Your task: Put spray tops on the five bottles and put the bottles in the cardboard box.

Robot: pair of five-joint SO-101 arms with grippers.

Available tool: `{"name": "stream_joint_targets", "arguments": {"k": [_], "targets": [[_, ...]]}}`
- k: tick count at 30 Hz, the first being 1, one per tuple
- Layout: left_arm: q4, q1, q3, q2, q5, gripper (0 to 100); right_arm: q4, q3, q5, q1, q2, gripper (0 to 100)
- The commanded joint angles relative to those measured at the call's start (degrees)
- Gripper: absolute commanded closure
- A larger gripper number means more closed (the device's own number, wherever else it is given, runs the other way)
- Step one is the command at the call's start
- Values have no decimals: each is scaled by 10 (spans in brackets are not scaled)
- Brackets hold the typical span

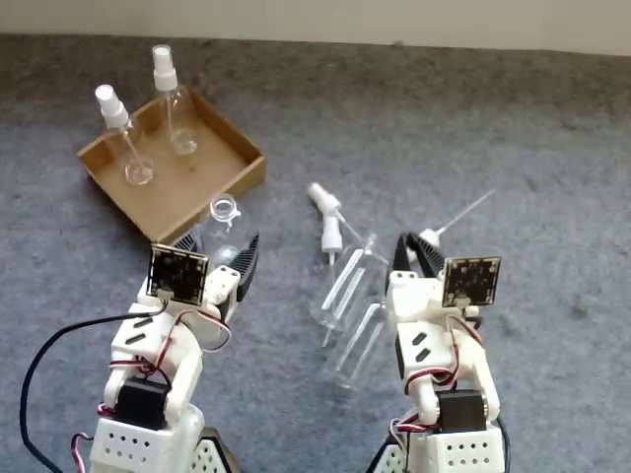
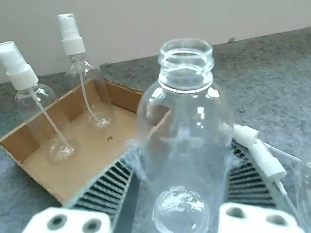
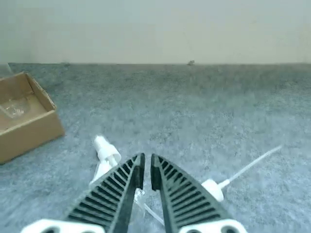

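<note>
Worktop [image 1: 513, 128]: mottled grey, fine speckle throughout. Cardboard box [image 1: 192, 182]: plain tan-brown. Uncapped bottle [image 2: 182, 145], capped bottles [image 1: 180, 123] in the box, lying bottles [image 1: 345, 286]: all clear, colourless. Spray tops [image 1: 325, 202]: white, with translucent dip tubes. Left gripper [image 1: 219, 241] and right gripper [image 3: 147, 158]: black ribbed jaws on white bodies. Wrist boards [image 1: 177, 274]: black, dotted light. Cables [image 1: 138, 365]: red, black, white
</note>
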Motion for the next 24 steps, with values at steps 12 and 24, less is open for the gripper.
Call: {"name": "stream_joint_targets", "arguments": {"k": [12,24], "targets": [[-125,-5,48,-13,7,874,94,-190,85,-33,160,971],[-124,-5,48,-13,9,874,129,-509,83,-34,647,970]]}}
